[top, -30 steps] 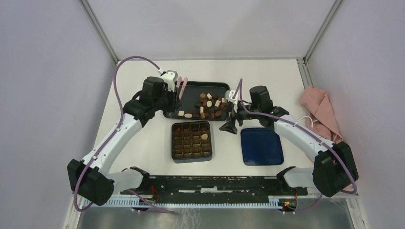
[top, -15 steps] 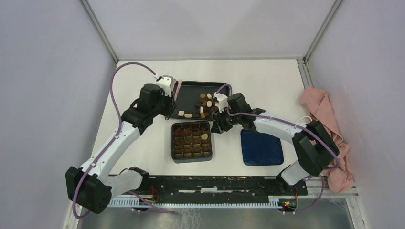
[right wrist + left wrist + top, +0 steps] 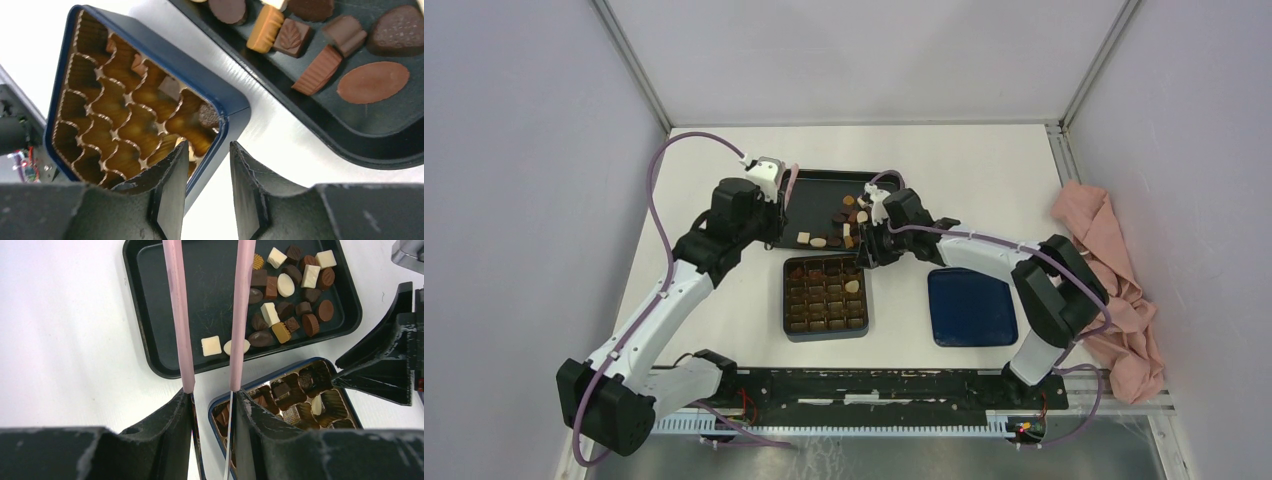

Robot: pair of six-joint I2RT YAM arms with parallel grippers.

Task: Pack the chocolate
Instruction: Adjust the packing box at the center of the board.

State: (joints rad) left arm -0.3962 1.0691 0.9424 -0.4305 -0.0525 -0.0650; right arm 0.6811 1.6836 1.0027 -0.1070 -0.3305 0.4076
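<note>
I read the top external view from a fixed camera overhead and behind the near edge of the white rectangular table (image 3: 984, 170). It faces forward and down, stands farthest back and covers the whole table.

My left wrist view looks down past the left gripper's black fingers (image 3: 165, 440) and along the long pink tweezers (image 3: 175, 315). It sits at middle range over the shallow black rectangular tray (image 3: 210, 290) and two corners of the dark-blue square box with gold compartments (image 3: 265, 380).

My right wrist view is closest, looking steeply down between the right gripper's black fingers (image 3: 170, 200) onto one box corner and the adjoining tray edge.

All three views share the strip where tray and box meet.
</note>
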